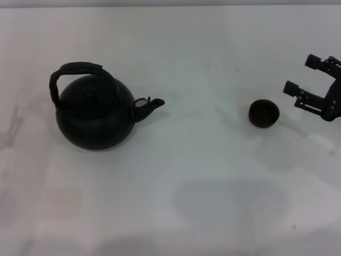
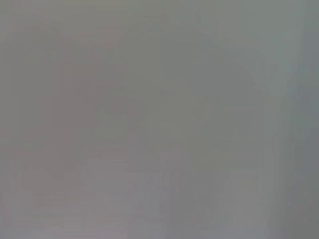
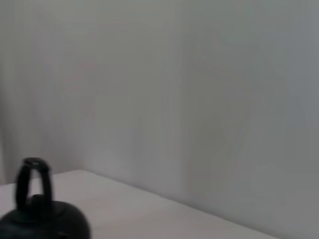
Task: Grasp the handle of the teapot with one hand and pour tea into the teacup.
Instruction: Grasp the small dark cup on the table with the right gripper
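The round black teapot [image 1: 96, 114] stands on the white table at the left, its short spout [image 1: 151, 104] pointing right. Its dark arched handle [image 1: 74, 72] stands up over the lid. The small dark teacup [image 1: 264, 113] sits upright to the right, well apart from the spout. My right gripper [image 1: 305, 76] is at the right edge, open and empty, a little to the right of the teacup. The teapot and handle also show in the right wrist view [image 3: 40, 216]. My left gripper is out of view; the left wrist view shows only a plain grey surface.
The white table [image 1: 186, 186] spreads around both objects. A pale wall [image 3: 199, 99] rises behind the table's far edge in the right wrist view.
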Available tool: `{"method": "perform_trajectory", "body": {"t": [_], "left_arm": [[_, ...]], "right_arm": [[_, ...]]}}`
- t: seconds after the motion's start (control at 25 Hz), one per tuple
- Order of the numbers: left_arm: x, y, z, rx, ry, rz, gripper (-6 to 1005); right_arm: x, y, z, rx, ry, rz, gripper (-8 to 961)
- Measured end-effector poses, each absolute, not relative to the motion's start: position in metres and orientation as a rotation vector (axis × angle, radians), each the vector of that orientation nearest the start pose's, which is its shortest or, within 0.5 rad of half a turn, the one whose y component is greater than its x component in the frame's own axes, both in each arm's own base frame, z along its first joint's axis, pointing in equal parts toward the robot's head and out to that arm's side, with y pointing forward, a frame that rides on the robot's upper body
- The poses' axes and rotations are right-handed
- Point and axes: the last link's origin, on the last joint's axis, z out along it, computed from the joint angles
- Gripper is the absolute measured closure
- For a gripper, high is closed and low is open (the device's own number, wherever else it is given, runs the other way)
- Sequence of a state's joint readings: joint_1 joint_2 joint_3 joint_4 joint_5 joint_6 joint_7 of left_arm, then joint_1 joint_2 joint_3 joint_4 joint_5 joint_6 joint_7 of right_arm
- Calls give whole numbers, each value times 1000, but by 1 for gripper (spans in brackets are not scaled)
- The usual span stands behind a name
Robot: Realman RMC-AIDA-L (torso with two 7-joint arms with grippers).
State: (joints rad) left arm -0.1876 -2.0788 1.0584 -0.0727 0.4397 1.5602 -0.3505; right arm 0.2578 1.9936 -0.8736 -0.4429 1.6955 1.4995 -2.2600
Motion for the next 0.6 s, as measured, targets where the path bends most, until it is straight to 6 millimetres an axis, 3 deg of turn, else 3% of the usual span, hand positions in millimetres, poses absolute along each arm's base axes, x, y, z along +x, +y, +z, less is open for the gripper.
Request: {"method": "perform_trajectory", "body": {"t": [0.6], "left_arm": [[-387,203,10,-1468,-633,-768,138]], "right_arm": [[320,273,12,-2497,361,768,106]]}}
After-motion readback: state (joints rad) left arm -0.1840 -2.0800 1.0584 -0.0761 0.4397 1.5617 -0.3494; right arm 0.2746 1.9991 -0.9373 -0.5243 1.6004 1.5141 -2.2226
